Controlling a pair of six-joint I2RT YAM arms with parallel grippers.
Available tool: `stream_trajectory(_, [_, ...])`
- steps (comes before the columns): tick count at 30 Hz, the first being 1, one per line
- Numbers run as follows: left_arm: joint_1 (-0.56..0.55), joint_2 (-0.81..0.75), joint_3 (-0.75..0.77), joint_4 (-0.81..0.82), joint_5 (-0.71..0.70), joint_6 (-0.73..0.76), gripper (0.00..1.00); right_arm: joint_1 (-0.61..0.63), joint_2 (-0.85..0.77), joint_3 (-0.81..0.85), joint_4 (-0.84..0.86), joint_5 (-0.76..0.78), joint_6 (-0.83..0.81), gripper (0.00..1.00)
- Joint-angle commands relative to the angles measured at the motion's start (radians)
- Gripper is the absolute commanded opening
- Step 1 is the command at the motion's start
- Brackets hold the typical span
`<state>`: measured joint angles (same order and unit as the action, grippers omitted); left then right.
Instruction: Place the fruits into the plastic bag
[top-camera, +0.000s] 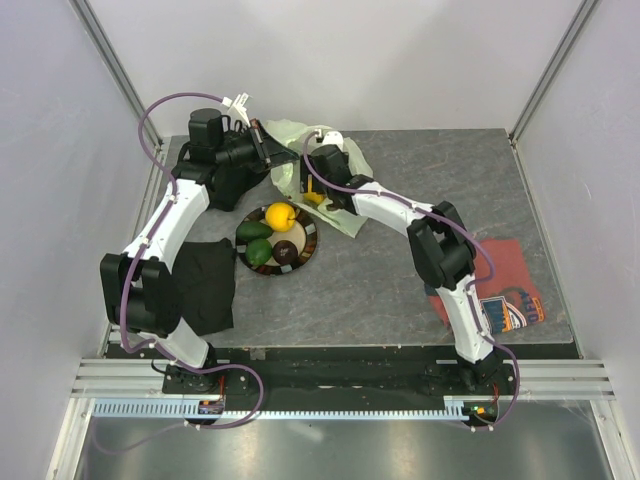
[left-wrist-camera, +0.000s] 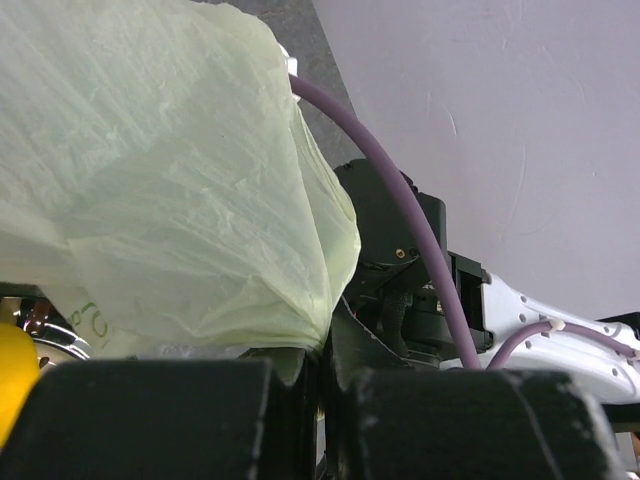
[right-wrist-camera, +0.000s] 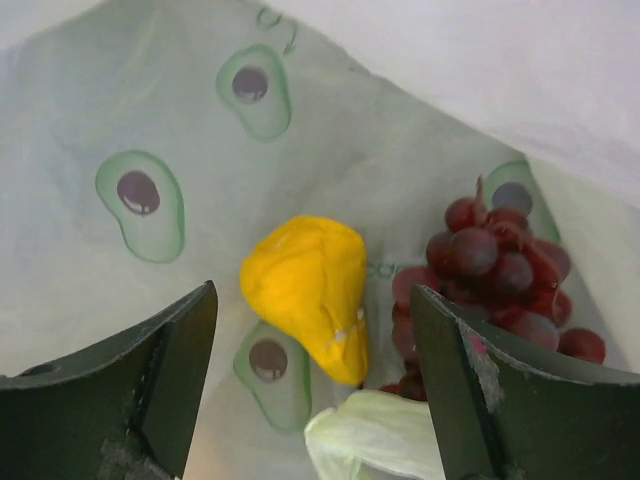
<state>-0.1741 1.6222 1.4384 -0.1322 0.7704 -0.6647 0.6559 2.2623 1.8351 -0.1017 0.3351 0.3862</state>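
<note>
The pale green plastic bag (top-camera: 292, 140) lies at the back of the table, and its thin skin fills the upper left of the left wrist view (left-wrist-camera: 170, 180). My left gripper (left-wrist-camera: 330, 350) is shut on the bag's gathered edge. My right gripper (right-wrist-camera: 312, 300) reaches inside the bag with its jaws wide open. Below and between them a yellow fruit (right-wrist-camera: 300, 275) lies loose on the bag's floor, beside a dark purple grape bunch (right-wrist-camera: 500, 265). On the dark plate (top-camera: 308, 242) rest a yellow fruit, two green fruits (top-camera: 256, 231) (top-camera: 260, 252) and a dark brown one (top-camera: 287, 250).
A black cloth (top-camera: 205, 285) lies front left beside the left arm. A red printed shirt (top-camera: 505, 290) lies under the right arm at the front right. The right arm's wrist (top-camera: 330, 165) covers the bag's mouth. White walls close in the table on three sides.
</note>
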Motion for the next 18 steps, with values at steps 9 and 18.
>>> stream_trajectory(9, [-0.001,-0.022,0.01,0.023,0.033,0.005,0.01,-0.006,-0.378,-0.276,0.12,-0.065,-0.041,0.84])
stream_trajectory(18, [-0.001,-0.01,0.016,0.025,0.035,0.005,0.01,-0.007,-0.442,-0.381,-0.016,-0.051,0.137,0.82])
